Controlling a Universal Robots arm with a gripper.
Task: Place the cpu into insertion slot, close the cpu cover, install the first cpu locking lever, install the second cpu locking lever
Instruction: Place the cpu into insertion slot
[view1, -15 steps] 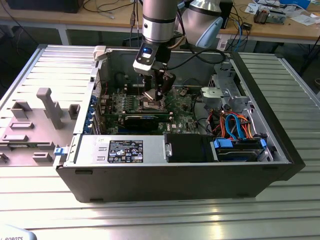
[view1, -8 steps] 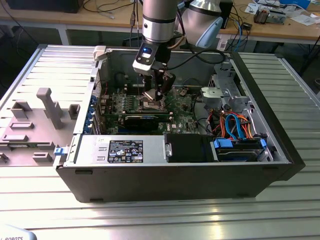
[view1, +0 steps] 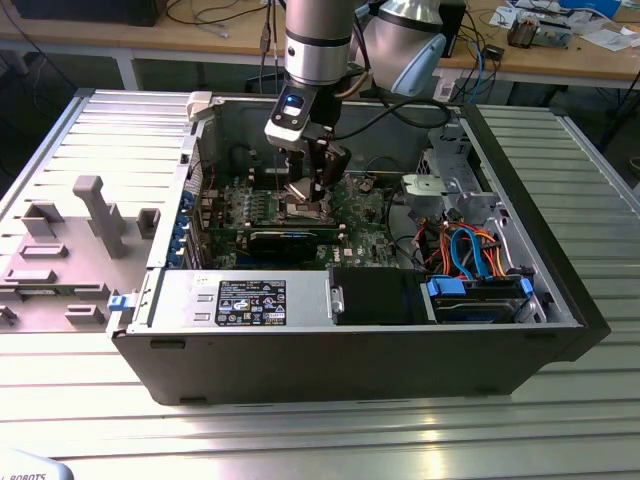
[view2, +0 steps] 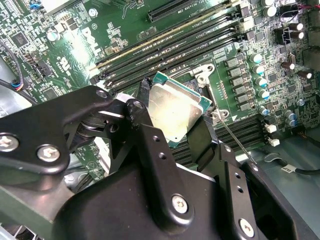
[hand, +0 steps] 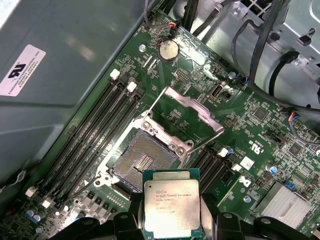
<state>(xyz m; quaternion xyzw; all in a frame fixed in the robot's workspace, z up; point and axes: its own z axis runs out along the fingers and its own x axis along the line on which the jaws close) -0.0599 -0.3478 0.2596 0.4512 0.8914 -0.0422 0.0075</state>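
Gripping the cpu (hand: 171, 202) by two opposite edges, the hand (view2: 175, 120) is closed on the chip, one black finger on each side, as the fingers (view2: 204, 145) show in the second wrist view. The metal top of the chip faces away from the board. The insertion slot (hand: 142, 160) lies just beyond the fingertips, on the green motherboard (hand: 260, 130). Its contact field is fully exposed and nothing sits in it. From the first wrist view the chip overlaps only the near edge of the slot and appears to be held clear of it, so placement is judged as not yet done. The cpu cover (hand: 192, 112) stands swung open on the far side of the slot from the hand, leaving the recess unobstructed. One thin locking lever (view2: 235, 141) runs out just beside the right-hand finger in the second wrist view and appears released; the state of the other lever cannot be told. The long memory slots (hand: 95, 130) flank the slot on both sides of the hand. In the exterior view the hand (view1: 310, 185) reaches down into the open computer case (view1: 350, 350), which rests on the ribbed worktop (view1: 300, 430). Assessment: the chip is in hand and brought to the slot. Seating it, closing the cover and engaging both levers remain outstanding.
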